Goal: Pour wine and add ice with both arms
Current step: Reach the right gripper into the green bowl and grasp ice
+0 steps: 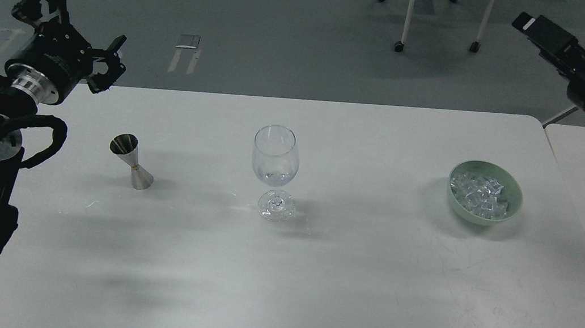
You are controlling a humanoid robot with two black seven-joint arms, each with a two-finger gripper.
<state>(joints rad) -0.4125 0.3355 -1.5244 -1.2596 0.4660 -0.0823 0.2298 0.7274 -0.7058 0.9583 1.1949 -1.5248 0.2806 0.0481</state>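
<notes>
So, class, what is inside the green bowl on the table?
The bowl holds a pile of clear ice cubes. The cubes cover its bottom, so anything beneath them cannot be seen.

Probably a lab or office: grey floor (289, 26), wheeled chair (434, 12), plain white table (311, 275).

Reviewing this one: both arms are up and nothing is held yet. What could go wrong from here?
1. The glass is tall on a thin stem; a nudge from the left tool reaching the jigger beside it may tip it.
2. The ice is clear, small and piled in the bowl; the right tool may misgrasp or drop a cube.
</notes>
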